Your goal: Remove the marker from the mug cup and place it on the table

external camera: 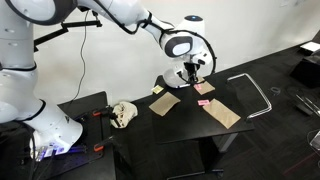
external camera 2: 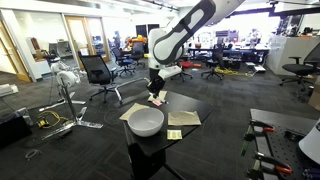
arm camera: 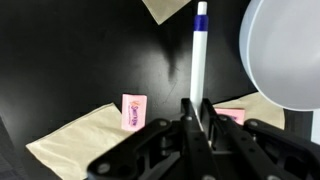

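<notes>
My gripper is shut on a white marker with a blue end that sticks out sideways from the fingertips above the black table. In both exterior views the gripper hangs low over the table among paper napkins. I cannot tell whether the marker's end touches the table. No mug shows in any view. A white bowl sits just beside the gripper.
Brown paper napkins lie on the table. Pink packets lie near the gripper. A metal bar frame lies on the table's side. Office chairs stand behind.
</notes>
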Motion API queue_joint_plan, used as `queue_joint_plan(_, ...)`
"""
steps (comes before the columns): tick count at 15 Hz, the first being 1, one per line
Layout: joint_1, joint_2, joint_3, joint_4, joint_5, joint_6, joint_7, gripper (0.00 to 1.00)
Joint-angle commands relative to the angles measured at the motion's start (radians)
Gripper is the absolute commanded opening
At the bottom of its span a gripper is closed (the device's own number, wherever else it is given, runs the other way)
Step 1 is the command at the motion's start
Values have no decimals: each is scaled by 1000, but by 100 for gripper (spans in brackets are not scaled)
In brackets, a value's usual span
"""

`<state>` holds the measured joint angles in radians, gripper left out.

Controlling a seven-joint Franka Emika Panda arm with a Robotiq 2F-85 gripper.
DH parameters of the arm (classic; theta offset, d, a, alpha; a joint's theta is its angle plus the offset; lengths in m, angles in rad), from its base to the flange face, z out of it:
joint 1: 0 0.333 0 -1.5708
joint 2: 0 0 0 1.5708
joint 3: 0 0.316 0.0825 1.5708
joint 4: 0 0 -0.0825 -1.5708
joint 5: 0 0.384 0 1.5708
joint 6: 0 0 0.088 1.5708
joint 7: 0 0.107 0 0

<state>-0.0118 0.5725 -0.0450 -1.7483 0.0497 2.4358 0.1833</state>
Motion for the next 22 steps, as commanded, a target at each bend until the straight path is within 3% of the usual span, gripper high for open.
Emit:
queue_joint_plan(1, 4, 33, -20, 36, -3, 4, 23, 3)
queue_joint_plan(11, -4, 139, -24, 99, 1, 15, 14, 3)
queue_joint_plan(12, -5, 148, -24, 104, 2, 12, 13, 31)
queue_joint_plan(16, -3, 147, -24, 101, 2, 5, 11, 60)
queue_joint_plan(20, 15, 62, -30, 36, -8, 18, 23, 91)
queue_joint_plan(22, 26, 8, -35, 5, -17, 17, 29, 100)
